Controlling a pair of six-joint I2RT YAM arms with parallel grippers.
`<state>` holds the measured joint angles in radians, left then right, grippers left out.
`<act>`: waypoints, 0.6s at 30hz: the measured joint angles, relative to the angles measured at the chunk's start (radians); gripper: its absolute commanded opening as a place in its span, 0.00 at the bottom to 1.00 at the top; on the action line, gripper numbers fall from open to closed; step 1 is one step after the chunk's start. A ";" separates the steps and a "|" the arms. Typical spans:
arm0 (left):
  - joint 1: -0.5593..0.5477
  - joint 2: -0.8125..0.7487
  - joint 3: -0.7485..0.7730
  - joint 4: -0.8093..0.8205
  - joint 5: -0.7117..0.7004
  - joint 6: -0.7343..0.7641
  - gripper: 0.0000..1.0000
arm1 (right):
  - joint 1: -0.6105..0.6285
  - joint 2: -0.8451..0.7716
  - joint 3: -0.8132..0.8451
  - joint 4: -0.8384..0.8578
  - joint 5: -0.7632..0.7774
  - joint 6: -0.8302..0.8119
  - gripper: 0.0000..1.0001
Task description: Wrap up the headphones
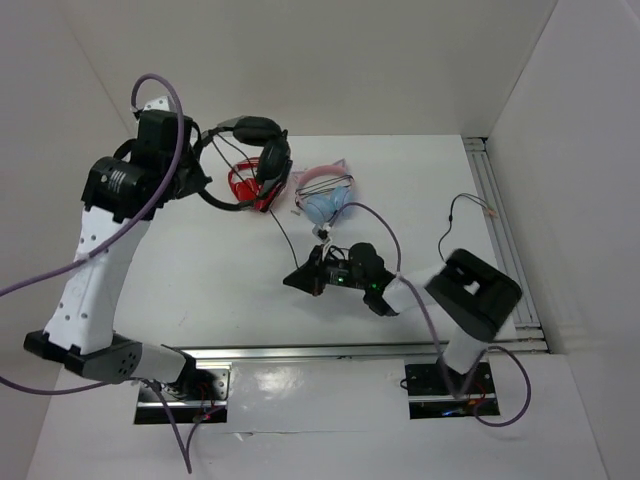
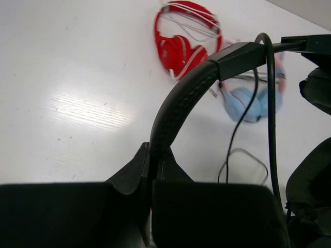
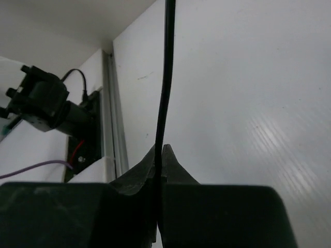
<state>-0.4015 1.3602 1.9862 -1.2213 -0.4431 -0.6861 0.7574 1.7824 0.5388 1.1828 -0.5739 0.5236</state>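
Note:
The black headphones [image 1: 268, 150] hang above the far left of the table. My left gripper [image 1: 203, 183] is shut on their padded headband [image 2: 176, 108], which rises straight out of the closed jaws [image 2: 152, 155]. The thin black cable [image 1: 283, 228] runs down from the earcups toward the middle of the table. There my right gripper [image 1: 293, 281] is low over the surface and shut on the cable. In the right wrist view the cable [image 3: 166, 77] stands taut and upright from between the closed fingers [image 3: 160, 152].
Red-and-white headphones [image 1: 243, 187] lie under the lifted headset, and a light-blue pair with pink ears [image 1: 325, 205] lies just to their right. A loose thin wire [image 1: 458, 208] lies near the metal rail [image 1: 505, 240] on the right. White walls enclose the table.

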 measured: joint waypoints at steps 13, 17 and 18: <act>0.193 0.094 -0.312 0.128 -0.015 -0.033 0.00 | 0.473 -0.622 0.340 -0.856 0.649 -0.210 0.00; 0.143 0.106 -0.466 0.160 0.005 -0.020 0.00 | 0.490 -0.584 0.502 -1.122 0.806 -0.344 0.00; 0.127 0.106 -0.497 0.164 0.009 -0.016 0.00 | 0.486 -0.568 0.541 -1.165 0.838 -0.376 0.00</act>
<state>-0.2741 1.4658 1.4891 -1.0573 -0.4339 -0.7021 1.2438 1.2148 1.0798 0.0181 0.2642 0.1474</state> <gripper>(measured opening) 0.092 0.027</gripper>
